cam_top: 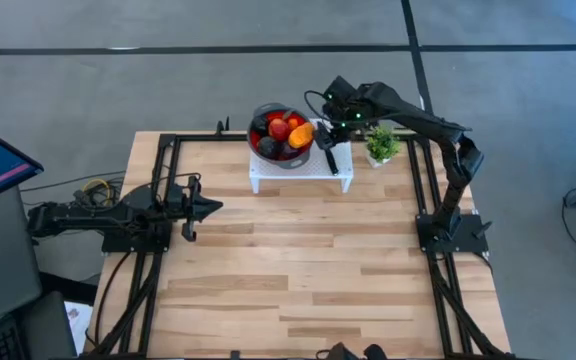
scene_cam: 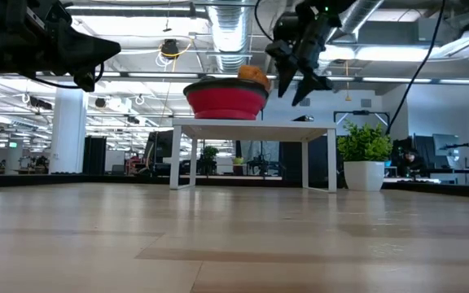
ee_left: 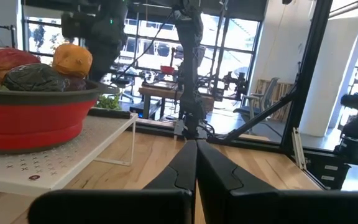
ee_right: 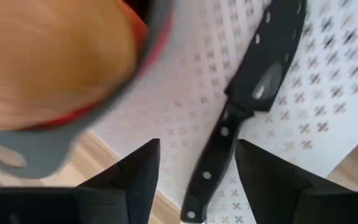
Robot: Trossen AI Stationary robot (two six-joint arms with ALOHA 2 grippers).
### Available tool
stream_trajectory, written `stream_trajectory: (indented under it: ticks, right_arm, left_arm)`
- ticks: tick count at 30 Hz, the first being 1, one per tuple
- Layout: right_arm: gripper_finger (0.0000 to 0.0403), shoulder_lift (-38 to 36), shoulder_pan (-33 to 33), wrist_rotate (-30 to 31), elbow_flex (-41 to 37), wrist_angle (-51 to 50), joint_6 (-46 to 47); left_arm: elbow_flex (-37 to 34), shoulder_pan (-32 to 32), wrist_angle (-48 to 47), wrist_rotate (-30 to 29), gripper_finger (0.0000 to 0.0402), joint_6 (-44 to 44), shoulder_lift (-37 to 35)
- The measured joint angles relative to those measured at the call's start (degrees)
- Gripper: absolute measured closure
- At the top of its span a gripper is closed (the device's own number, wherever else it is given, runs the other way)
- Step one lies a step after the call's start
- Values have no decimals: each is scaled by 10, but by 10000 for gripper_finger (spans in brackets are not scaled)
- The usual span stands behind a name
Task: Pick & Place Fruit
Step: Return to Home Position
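Note:
Several toy fruits fill a red bowl with a grey rim: dark plums, red balls, and a larger orange piece resting against the bowl's right rim. The bowl stands on a small white stand at the table's far edge. The low view shows the orange piece rising above the bowl's rim. My right gripper hangs open just right of the bowl, above the stand, holding nothing; in its wrist view the open gripper has the orange piece close beside it. My left gripper waits shut near the table's left side.
A black-handled knife lies on the white stand directly below my right gripper, right of the bowl. A small green potted plant stands right of the stand. Black frame rails run along both sides of the table. Bare wood spans the table's middle and near part.

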Motion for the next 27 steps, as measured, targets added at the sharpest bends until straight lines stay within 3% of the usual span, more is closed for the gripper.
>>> stream_trajectory:
  ticks: [8, 15, 18, 21, 24, 27]
  right_arm:
    - [260, -4, 38, 82, 102, -76, -55]
    - [356, -70, 123, 189, 87, -80, -75]
    - [394, -111, 172, 231, 50, -60, -75]
    - [393, -165, 217, 236, -21, 2, -89]
    - [394, -226, 252, 229, -117, 81, -118]
    - [401, -294, 276, 179, -219, 175, -181]
  left_arm:
    - [0, 0, 1, 0, 400, 0, 0]
    - [0, 0, 4, 0, 400, 0, 0]
    - [0, 0, 4, 0, 400, 0, 0]
    - [0, 0, 5, 0, 400, 0, 0]
    - [0, 0, 6, 0, 400, 0, 0]
    - [0, 0, 9, 0, 400, 0, 0]
